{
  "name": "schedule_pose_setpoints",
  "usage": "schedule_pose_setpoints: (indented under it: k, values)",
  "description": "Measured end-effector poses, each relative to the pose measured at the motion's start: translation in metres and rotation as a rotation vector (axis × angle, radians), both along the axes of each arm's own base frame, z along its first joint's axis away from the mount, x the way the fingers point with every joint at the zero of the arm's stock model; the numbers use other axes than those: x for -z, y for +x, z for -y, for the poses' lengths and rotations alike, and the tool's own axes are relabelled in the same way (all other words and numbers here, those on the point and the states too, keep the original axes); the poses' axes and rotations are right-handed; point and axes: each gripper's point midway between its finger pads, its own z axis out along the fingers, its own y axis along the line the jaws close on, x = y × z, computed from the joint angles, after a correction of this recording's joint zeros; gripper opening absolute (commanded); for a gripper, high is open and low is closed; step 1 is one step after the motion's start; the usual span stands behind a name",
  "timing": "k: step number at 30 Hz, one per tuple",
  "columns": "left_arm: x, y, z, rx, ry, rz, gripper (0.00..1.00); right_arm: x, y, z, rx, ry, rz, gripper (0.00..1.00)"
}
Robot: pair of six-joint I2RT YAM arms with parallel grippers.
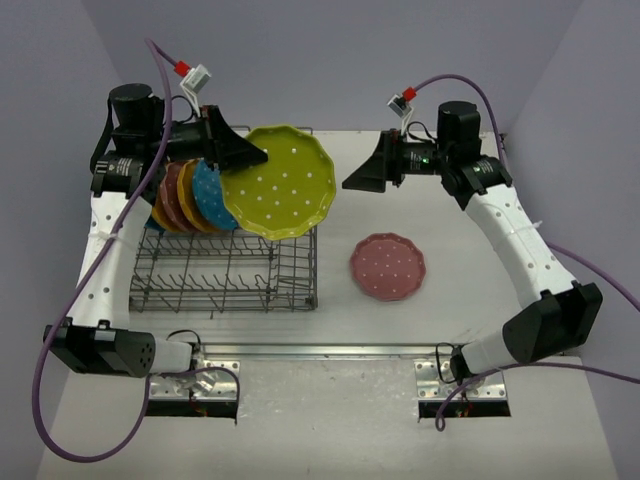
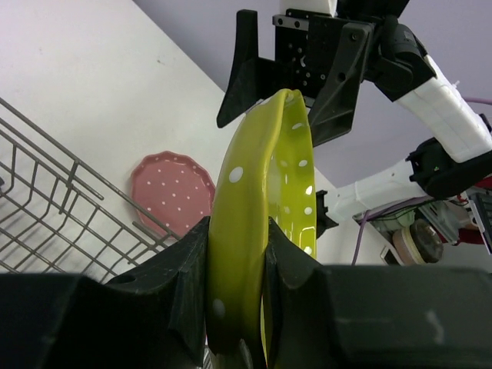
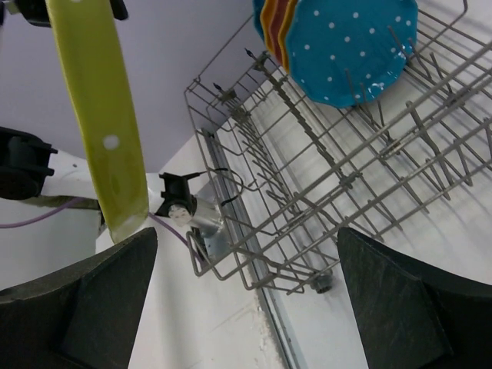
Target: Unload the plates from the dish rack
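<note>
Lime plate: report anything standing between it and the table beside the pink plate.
The lime plate, shut in the left claw, hangs over the rack's right end. The open right claw faces its right rim, partly in the way; nothing else visible blocks the table by the pink plate.

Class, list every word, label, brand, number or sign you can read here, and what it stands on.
No text is readable anywhere.
The lime plate, pink plate and blue plate carry only white dots.
The white tag on the left arm's cable is too small to show any print.
</note>
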Motion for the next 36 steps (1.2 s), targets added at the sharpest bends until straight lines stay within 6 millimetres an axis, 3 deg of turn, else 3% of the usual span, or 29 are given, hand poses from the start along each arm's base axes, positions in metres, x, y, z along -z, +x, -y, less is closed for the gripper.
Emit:
schedule_pose_setpoints:
  k: [6,15,19,26,29,36]
  values:
    - [0.007,-0.002,0.004,0.036,-0.011,-0.019,0.0,-0.007,-0.004,-0.03,-0.083,0.023,0.011,0.99]
    - [0.009,-0.009,0.01,0.08,-0.022,-0.034,0.0,0.001,-0.004,-0.045,-0.122,0.028,-0.023,0.99]
    - [0.011,-0.008,0.01,0.079,-0.014,-0.022,0.0,-0.001,0.004,-0.035,-0.093,0.038,-0.039,0.99]
    - [0.019,-0.001,0.007,0.048,0.017,-0.012,0.0,-0.032,0.029,0.015,-0.03,0.185,-0.09,0.99]
    - [0.024,0.002,0.007,0.047,0.023,-0.021,0.0,-0.041,0.018,0.011,-0.082,0.223,-0.082,0.99]
    - [0.037,0.008,0.013,0.065,0.038,-0.041,0.0,-0.042,-0.036,-0.043,-0.282,0.193,-0.049,0.99]
